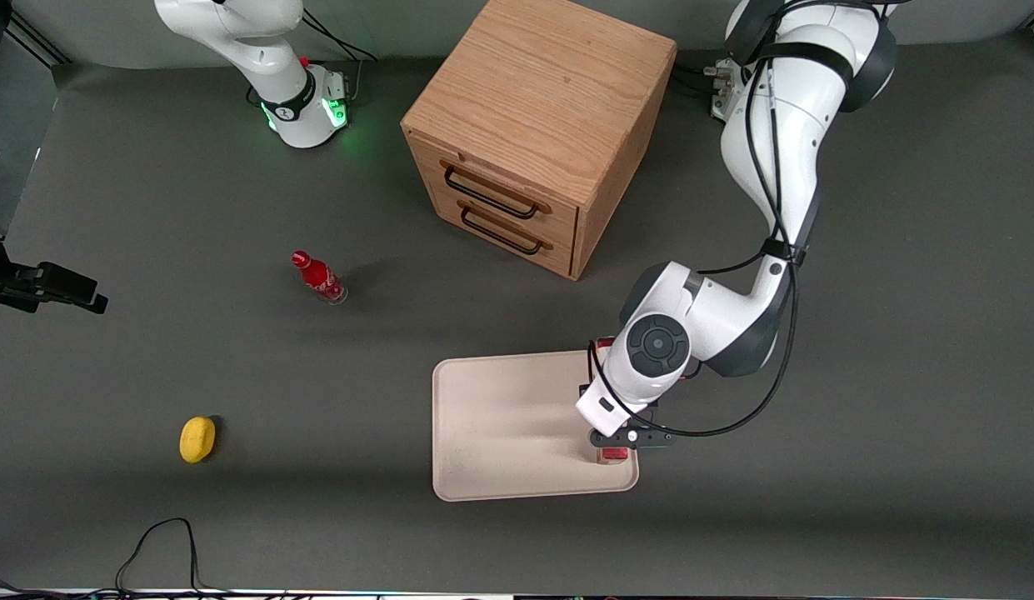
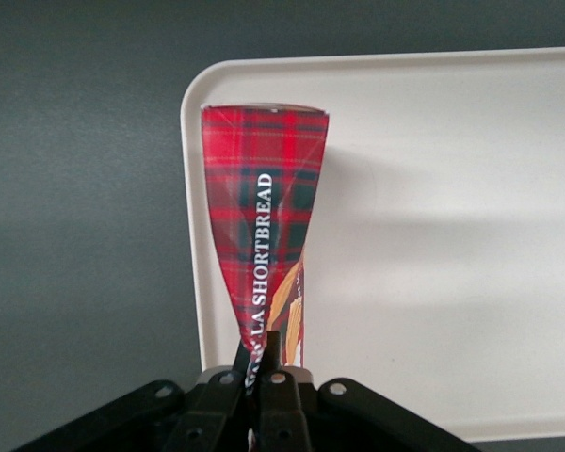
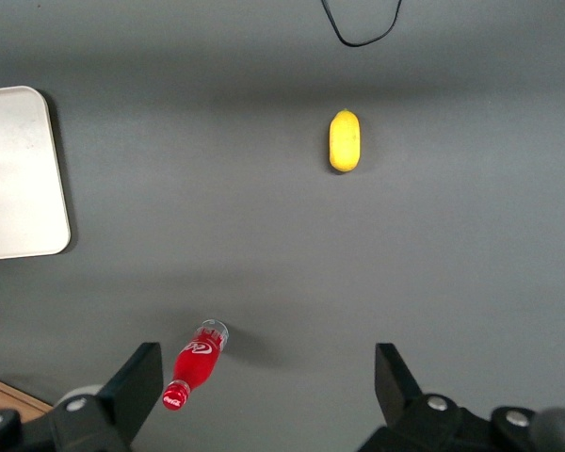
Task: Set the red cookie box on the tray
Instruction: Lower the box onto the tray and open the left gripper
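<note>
The gripper (image 1: 618,443) of the working left arm sat low over the tray (image 1: 500,425), at the tray's end toward the working arm's side of the table (image 1: 900,417). Its fingers (image 2: 268,363) were nearly together, pinched on the narrow edge of the red cookie box (image 2: 264,226). In the wrist view the box showed red tartan w/ white lettering reading "SHORTBREAD" and a strip of orange-brown cookie art, and ran along the tray's short rim, just inside it. Whether the box's underside touched the tray floor or hung just above it couldn't be told. In the front view the arm covered most of the box; only red bits showed at each end of the wrist, one near the tray's edge farther from the front camera, one near the nearer edge. A wooden drawer cabinet (image 1: 533,133) w/ two dark handles stood farther from the front camera than the tray, apart from it. A small red bottle (image 1: 318,277) stood upright on the table toward the parked arm's end, well apart from the tray. A yellow lemon-like item (image 1: 197,438) lay nearer the camera than the bottle, also toward that end.
</note>
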Robot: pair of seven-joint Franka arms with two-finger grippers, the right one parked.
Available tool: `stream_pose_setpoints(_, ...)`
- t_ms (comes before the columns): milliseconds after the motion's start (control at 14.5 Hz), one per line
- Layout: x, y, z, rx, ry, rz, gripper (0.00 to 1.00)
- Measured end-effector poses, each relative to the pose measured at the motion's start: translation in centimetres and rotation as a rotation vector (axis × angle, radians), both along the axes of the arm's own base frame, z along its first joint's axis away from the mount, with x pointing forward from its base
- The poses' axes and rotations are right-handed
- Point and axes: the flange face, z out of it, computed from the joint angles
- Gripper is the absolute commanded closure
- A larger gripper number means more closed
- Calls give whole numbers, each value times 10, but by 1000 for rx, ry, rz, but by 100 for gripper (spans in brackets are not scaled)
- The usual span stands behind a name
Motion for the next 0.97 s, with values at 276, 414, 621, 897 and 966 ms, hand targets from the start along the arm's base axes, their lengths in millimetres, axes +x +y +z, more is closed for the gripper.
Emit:
stream_pose_setpoints(276, 2, 0, -12, -6, -18, -1, 91)
stream_pose_setpoints(414, 3, 1, -14, -4, -23, -1, 22)
stream_pose_setpoints(621, 3, 1, -12, 12, -36, -13, 0)
stream_pose_setpoints(897, -2, 4, 9, 49, 6, -16, 0)
stream_pose_setpoints(966, -4, 5, 24, 62, 21, -15, 0)
